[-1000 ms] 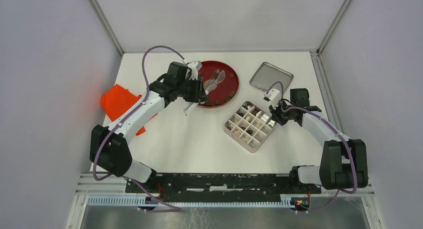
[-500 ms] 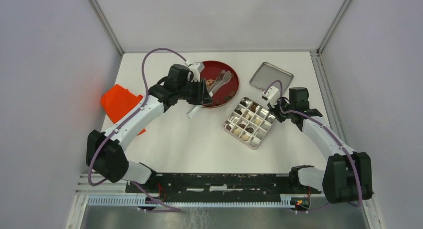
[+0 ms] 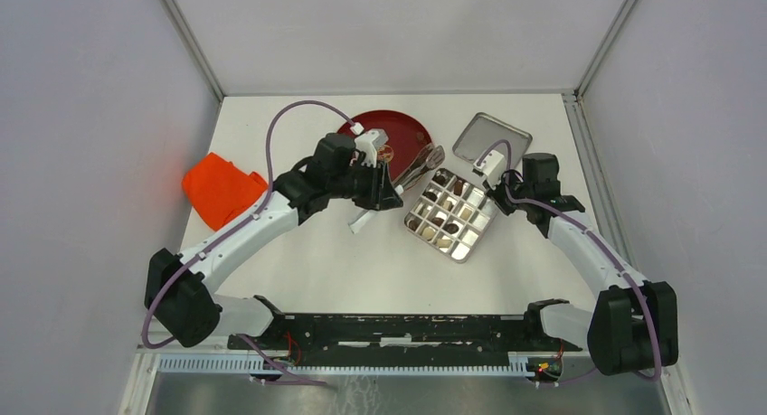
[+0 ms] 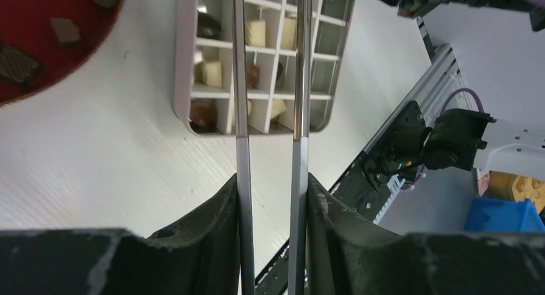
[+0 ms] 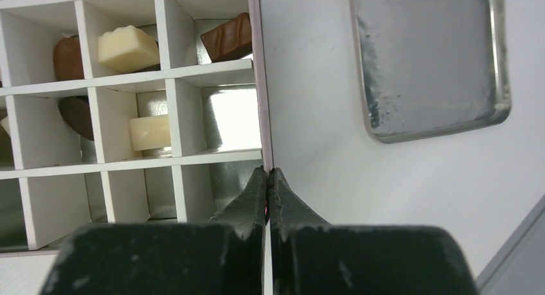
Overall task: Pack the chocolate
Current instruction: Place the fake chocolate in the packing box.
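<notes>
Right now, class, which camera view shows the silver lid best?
The top view: the silver lid lies flat, nearly whole, only its near corner under the right arm. The right wrist view shows it larger but cropped at the top. The left wrist view misses it.

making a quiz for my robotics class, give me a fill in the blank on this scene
1. The tweezers are held by the ____.
2. The right gripper is shut on the box's ____.
3. Loose chocolates lie on the ____ plate.

Missing: left gripper; rim; red
</notes>
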You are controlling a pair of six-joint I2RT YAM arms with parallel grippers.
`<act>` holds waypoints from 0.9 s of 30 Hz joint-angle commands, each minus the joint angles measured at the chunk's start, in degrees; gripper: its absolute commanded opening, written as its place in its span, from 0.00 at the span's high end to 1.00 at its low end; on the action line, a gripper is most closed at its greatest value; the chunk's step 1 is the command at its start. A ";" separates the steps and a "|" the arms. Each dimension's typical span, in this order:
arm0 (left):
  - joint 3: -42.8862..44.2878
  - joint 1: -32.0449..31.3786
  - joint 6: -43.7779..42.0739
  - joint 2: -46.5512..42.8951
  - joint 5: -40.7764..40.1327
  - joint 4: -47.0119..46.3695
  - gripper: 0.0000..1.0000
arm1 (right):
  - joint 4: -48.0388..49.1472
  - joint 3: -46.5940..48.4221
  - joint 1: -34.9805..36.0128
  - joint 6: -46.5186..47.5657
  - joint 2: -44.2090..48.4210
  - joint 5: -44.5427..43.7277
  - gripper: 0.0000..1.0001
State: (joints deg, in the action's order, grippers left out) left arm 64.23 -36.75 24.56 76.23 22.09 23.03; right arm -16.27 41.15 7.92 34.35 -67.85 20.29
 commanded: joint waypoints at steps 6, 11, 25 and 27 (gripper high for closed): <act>-2.74 -5.91 4.38 -3.27 0.88 -7.41 0.98 | 5.86 3.43 0.64 -1.97 2.19 -0.53 1.00; -4.33 -8.73 4.80 -2.28 -0.60 -9.00 0.98 | 6.24 2.50 0.67 -2.54 2.28 0.02 1.00; -2.03 -12.39 4.48 6.20 -2.97 -11.07 0.98 | 6.50 1.13 0.64 -2.80 2.15 0.70 1.00; -1.77 -12.50 4.45 6.99 -3.43 -11.50 0.98 | 6.69 0.87 0.64 -2.80 2.18 0.63 1.00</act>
State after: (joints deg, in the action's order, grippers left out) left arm 59.59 -48.80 27.64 82.28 19.53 15.90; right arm -14.06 41.93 8.25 33.12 -67.22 19.44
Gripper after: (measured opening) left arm 0.416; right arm 0.011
